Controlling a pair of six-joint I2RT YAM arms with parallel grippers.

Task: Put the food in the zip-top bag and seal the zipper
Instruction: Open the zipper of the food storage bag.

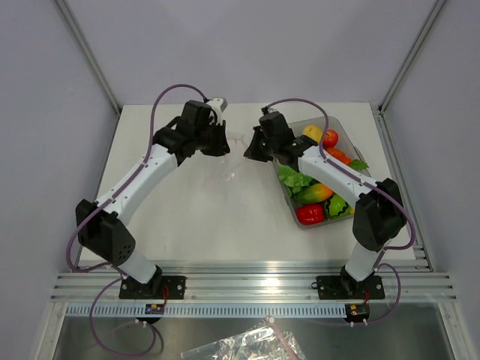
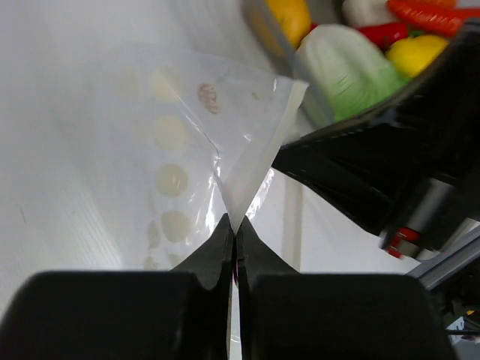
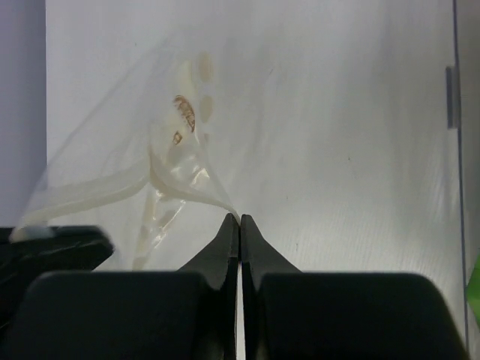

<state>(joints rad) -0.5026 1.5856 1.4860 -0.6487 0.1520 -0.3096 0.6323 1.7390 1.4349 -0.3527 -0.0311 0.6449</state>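
The small clear zip-top bag [image 1: 229, 166] with pale dots hangs between my two grippers above the middle of the table, and looks empty. My left gripper [image 1: 226, 144] is shut on its whitish zipper strip [image 2: 251, 161]. My right gripper [image 1: 250, 148] is shut on the opposite edge of the bag's mouth [image 3: 187, 191]. The food lies in a grey tray [image 1: 339, 124] at the right. The long red-orange piece with a green top [image 1: 341, 156] is there. I see no purple eggplant.
The tray also holds green lettuce [image 1: 295, 180], a red bell pepper [image 1: 310, 214], a yellow piece [image 1: 313, 133], a red round piece [image 1: 330, 138] and an orange-green piece [image 1: 316, 193]. A crumpled clear bag [image 1: 247, 345] lies below the table's front rail.
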